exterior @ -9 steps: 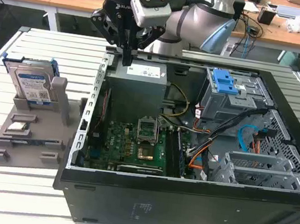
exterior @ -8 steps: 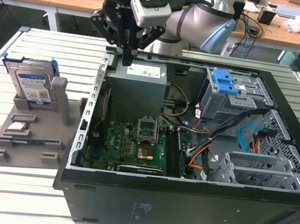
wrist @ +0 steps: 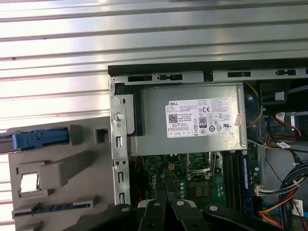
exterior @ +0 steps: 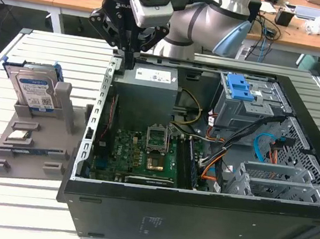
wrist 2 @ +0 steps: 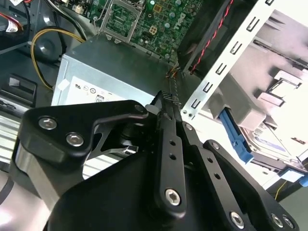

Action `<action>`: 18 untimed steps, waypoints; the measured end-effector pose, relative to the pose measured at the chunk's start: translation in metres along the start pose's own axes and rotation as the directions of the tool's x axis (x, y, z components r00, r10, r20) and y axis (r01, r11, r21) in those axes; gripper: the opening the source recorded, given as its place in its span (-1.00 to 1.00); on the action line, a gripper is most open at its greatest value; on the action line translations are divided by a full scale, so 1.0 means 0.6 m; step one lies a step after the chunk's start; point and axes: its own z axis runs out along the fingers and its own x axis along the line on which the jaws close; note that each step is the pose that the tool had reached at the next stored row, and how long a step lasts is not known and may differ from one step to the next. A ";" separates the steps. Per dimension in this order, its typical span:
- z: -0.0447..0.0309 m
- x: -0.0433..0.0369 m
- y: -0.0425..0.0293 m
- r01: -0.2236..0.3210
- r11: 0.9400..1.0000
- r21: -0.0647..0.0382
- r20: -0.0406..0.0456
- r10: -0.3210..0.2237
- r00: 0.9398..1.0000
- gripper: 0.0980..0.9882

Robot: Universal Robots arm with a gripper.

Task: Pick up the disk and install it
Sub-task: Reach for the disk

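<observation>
The computer case (exterior: 194,218) lies nearest, top open. The claw (exterior: 127,61), clenched on nothing, hangs over its edge by the power supply (exterior: 146,88). The disk (exterior: 34,88) stands upright in a grey holder (exterior: 33,138) outside, at the exterior view's left.

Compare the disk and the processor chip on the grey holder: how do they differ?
The disk stands on edge; the processor chip lies flat. The disk is larger, labelled and blue-framed; the processor chip is small, square, bare silver. Both sit on the grey holder.
</observation>
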 end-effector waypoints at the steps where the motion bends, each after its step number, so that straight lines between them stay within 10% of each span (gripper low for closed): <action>1: 0.000 0.002 0.000 0.000 1.000 0.000 0.000 0.000 1.000 -0.98; 18: -0.001 0.033 -0.003 0.000 1.000 0.000 0.000 0.000 1.000 -0.98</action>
